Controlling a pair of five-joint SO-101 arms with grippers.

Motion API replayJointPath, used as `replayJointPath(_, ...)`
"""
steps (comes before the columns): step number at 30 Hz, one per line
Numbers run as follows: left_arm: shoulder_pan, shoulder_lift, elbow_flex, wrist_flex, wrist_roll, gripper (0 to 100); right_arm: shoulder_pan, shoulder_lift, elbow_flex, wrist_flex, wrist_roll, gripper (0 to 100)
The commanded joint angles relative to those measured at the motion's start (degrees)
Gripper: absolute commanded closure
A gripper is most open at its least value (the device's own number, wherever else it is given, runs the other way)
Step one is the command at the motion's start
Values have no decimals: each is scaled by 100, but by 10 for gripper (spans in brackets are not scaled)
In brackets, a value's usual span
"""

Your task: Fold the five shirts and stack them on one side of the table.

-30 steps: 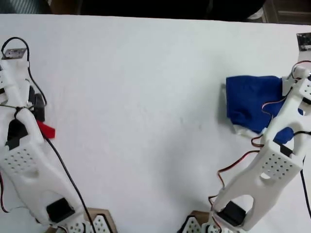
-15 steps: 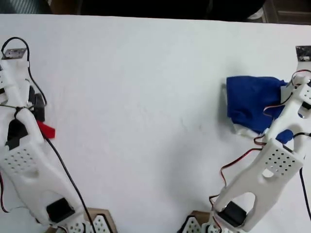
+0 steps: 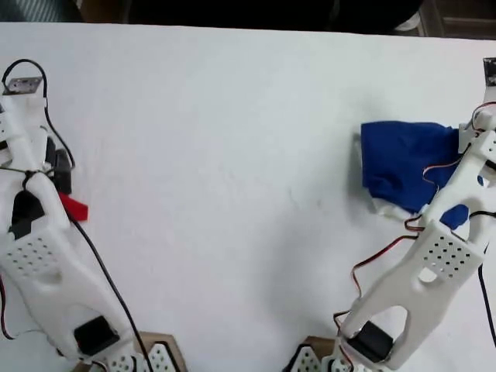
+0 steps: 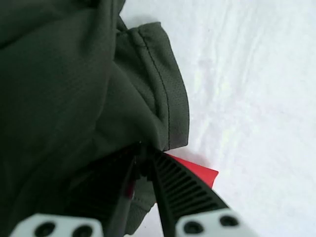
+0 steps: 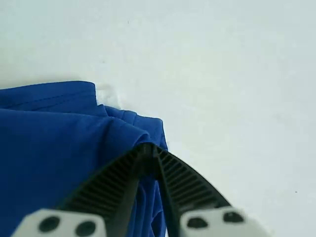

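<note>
1. Reads as a robotics lab or maker's test bench, not a room in a home.
2. Marked by two white printed arms, the left arm (image 3: 39,256) and the right arm (image 3: 434,263), with perforated shells and motors left bare.
3. Shown too by loose red and black wires (image 3: 111,287) running in the open along the shells.
4. Set on plain wooden blocks (image 3: 159,342) at the near edge of a tabletop (image 3: 232,155) under a white cover.
5. Backed by a dark strip of room (image 3: 271,12) past the far edge, too dim to make out.
</note>
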Motion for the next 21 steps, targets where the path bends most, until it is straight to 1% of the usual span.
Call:
replayJointPath(1,-53,-193,-233,53,-62,973,13,31,-273,-259,-9,978)
replayJointPath(6,-53,-193,-233,53,-62,973,-75,40,-273,-523,-9,978)
replayJointPath(18,-53,-185,-233,35,-53,973,-347,31,-554,-479,-18,977)
replayJointPath(19,-53,-185,-233,35,-53,973,-347,13,-571,-453,-18,971)
replayJointPath(21,-53,-185,-233,35,-62,973,-321,-13,-677,-303,-44,923)
